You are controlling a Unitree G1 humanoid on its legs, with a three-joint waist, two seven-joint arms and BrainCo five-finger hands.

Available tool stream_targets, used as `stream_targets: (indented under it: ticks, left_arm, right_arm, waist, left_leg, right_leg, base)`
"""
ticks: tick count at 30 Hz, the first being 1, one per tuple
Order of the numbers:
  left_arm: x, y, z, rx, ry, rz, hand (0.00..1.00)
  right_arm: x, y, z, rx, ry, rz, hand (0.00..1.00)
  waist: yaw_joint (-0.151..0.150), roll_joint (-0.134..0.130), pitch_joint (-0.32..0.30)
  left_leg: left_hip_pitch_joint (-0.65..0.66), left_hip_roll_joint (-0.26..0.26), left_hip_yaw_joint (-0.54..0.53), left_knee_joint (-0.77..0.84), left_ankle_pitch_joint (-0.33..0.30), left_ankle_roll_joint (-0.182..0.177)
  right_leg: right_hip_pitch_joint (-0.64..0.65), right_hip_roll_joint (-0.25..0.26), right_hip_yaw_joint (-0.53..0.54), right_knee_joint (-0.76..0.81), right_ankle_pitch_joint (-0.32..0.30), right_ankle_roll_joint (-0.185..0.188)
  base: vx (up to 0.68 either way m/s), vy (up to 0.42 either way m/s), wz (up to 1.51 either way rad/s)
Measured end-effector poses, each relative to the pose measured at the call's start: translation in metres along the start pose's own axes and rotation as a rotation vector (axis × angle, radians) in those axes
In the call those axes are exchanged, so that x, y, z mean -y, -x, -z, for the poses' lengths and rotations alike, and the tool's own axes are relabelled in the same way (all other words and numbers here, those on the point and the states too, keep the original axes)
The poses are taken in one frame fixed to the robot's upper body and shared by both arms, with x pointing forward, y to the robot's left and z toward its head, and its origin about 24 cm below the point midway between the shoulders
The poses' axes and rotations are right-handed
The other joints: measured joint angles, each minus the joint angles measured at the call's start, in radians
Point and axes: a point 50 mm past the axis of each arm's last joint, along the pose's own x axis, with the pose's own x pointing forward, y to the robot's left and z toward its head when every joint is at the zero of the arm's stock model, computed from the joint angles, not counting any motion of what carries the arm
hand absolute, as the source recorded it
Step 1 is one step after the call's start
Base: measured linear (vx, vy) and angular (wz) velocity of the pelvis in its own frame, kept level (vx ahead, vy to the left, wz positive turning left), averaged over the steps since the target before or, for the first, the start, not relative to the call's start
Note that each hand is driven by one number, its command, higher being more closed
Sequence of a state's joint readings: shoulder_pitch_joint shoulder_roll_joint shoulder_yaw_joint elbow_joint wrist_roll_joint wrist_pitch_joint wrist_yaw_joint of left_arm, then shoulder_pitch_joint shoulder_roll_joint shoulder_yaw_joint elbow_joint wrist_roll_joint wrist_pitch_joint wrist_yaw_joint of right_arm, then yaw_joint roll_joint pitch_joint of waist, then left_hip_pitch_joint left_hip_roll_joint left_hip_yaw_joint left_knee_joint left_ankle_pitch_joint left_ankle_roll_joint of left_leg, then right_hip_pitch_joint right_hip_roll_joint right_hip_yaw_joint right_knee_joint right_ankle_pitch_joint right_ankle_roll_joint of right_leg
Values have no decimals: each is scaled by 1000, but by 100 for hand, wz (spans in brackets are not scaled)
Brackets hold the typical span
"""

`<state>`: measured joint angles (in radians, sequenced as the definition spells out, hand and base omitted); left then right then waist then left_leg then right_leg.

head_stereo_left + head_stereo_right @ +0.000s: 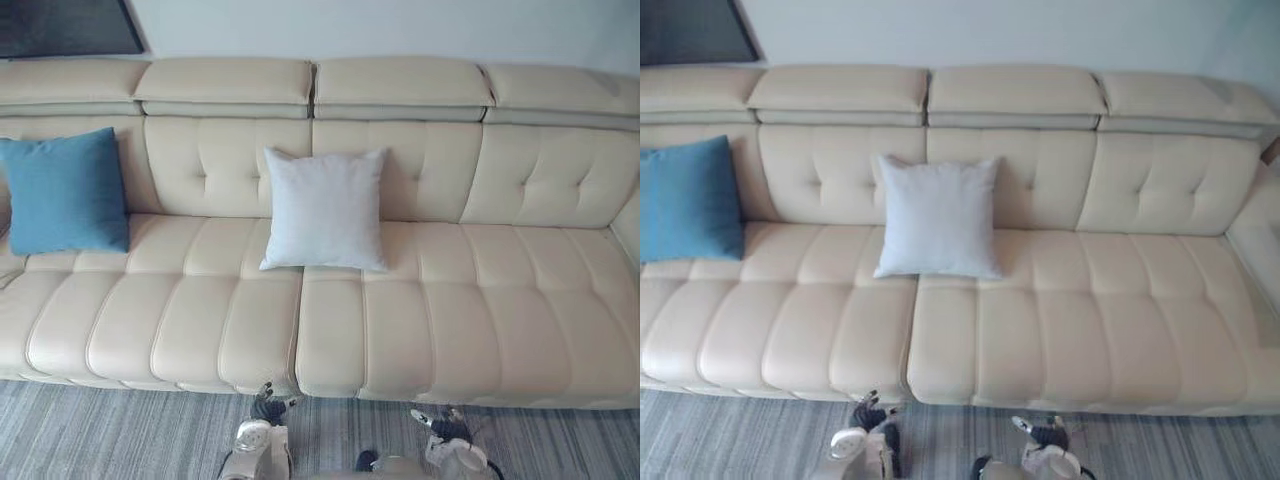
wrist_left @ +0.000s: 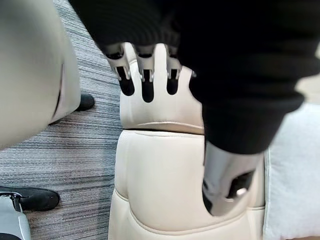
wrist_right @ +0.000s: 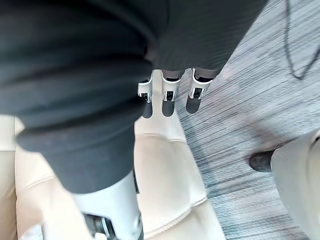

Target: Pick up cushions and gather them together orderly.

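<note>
A blue cushion [image 1: 65, 192] leans upright against the backrest at the left end of a cream leather sofa [image 1: 450, 310]. A pale grey-white cushion [image 1: 325, 210] stands against the backrest near the sofa's middle, and its edge shows as the pale cushion [image 2: 295, 175] in the left wrist view. My left hand [image 1: 265, 405] and right hand [image 1: 440, 425] hang low in front of the seat's front edge, well short of both cushions. Each hand is open and holds nothing, with straight fingers [image 2: 145, 75] on the left and straight fingers [image 3: 167, 97] on the right.
Grey striped carpet [image 1: 100, 430] runs along the sofa's front. The seat to the right of the pale cushion is bare. A beige rounded shape [image 3: 300, 185] with a dark tip [image 3: 260, 161], part of my own body, shows against the carpet close to my right arm.
</note>
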<state>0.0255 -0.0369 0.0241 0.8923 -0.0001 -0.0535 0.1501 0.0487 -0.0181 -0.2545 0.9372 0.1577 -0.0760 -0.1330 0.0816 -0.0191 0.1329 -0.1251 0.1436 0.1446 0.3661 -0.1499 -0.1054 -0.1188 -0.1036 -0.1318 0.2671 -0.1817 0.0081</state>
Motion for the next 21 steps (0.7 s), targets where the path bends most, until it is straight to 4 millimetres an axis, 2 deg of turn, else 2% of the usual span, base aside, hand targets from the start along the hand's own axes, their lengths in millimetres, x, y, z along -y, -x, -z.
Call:
stream_targets:
  ticks: [1, 2, 4, 7, 9, 10, 11, 13, 18, 19, 21]
  left_arm:
    - [-5, 0, 3, -7, 1, -11, 0]
    - [-6, 0, 3, -10, 3, -16, 0]
    - [-21, 2, 12, -34, 5, -58, 0]
    - [-29, 3, 21, -72, -15, -70, 0]
    - [-31, 4, 27, -98, -23, -66, 0]
    - [-32, 5, 31, -113, -27, -57, 0]
    - [-32, 5, 35, -132, -37, -52, 0]
    - [-32, 5, 37, -149, -52, -47, 0]
    - [-32, 3, 36, -159, -76, -31, 0]
    - [-32, 3, 36, -159, -76, -31, 0]
    - [-33, 3, 35, -158, -76, -32, 0]
  right_arm:
    - [1, 1, 6, -22, -2, 2, 0]
    - [-1, 2, 8, -31, -5, -2, 0]
    - [-2, 5, 20, -76, -28, -6, 0]
    - [12, 8, 32, -116, -47, 40, 0]
    - [20, 10, 40, -149, -58, 68, 0]
    - [25, 11, 41, -154, -75, 87, 0]
    - [31, 11, 43, -160, -84, 102, 0]
    - [34, 11, 43, -160, -87, 106, 0]
    - [34, 10, 43, -167, -99, 99, 0]
    - [33, 9, 40, -160, -96, 96, 0]
    - [33, 6, 34, -145, -81, 89, 0]
  waist:
    - [2, 16, -6]
    - [2, 14, -7]
    - [0, -5, -30]
    - [-18, -2, -37]
    - [-26, 10, -47]
    - [-26, 15, -58]
    - [-27, 30, -64]
    - [-33, 39, -70]
    - [-32, 38, -69]
    - [-30, 38, -68]
    - [-28, 39, -66]
  left_leg:
    - [35, -10, -13, -54, -65, -3]
    - [40, -15, -4, -60, -67, -5]
    - [68, -45, 56, -121, -68, -2]
    - [110, -74, 55, -152, -75, 10]
    - [115, -79, 53, -162, -75, 11]
    - [129, -84, 53, -173, -60, 24]
    - [135, -84, 59, -169, -51, 39]
    - [147, -83, 59, -177, -51, 39]
    - [181, -72, 89, -189, -52, 41]
    - [188, -66, 127, -190, -55, 44]
    - [197, -62, 178, -191, -57, 47]
  right_leg:
    - [-13, 14, 40, -1, 18, 28]
    - [-14, 12, 55, -4, 24, 34]
    - [16, -5, 101, -94, 95, 61]
    - [66, -16, 124, -169, 143, 60]
    - [80, -16, 126, -198, 152, 69]
    - [79, -9, 143, -208, 164, 82]
    - [80, -3, 152, -214, 164, 83]
    - [84, 4, 172, -229, 165, 82]
    - [66, 31, 252, -242, 182, 59]
    - [46, 46, 292, -246, 202, 52]
    - [29, 61, 297, -278, 252, 45]
  base:
    - [-102, 237, -60]
    - [-75, 226, -63]
    - [5, 200, -61]
    - [68, 137, -18]
    - [131, 67, -9]
    - [188, 60, -31]
    - [195, 53, -32]
    - [246, 8, -37]
    - [136, -20, -69]
    - [50, -13, -129]
    - [41, -17, -139]
